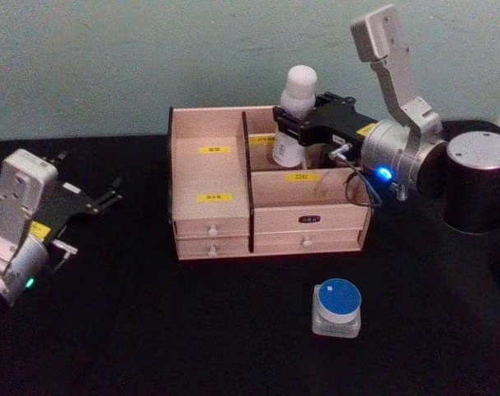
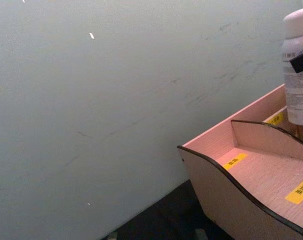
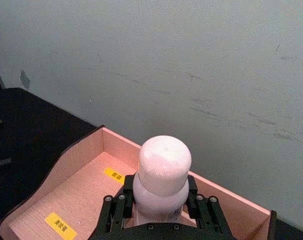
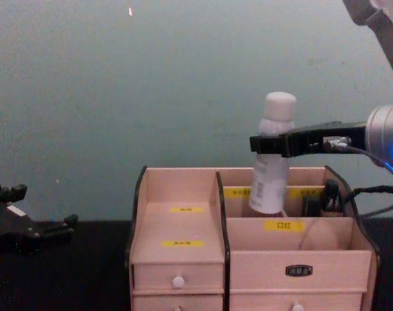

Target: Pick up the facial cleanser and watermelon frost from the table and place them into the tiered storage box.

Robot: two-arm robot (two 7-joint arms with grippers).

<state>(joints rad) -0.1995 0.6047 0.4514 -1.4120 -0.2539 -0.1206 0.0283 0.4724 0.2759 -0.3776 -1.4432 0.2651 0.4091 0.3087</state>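
Right gripper (image 1: 292, 125): clamped on facial cleanser (image 1: 300, 84) below cap, over tiered storage box (image 1: 209, 177); judged rigid, slick, light. Left gripper (image 1: 101, 196) idle, spread.

So the right gripper (image 4: 272, 144) comes in from the right, clamped round the facial cleanser (image 4: 269, 184). The bottle tilts a bit, with its base still up over a back right compartment of the tiered storage box (image 4: 300, 253). The left gripper (image 4: 39, 210) sits low at the left edge, fingers apart, over the black table (image 4: 86, 272).
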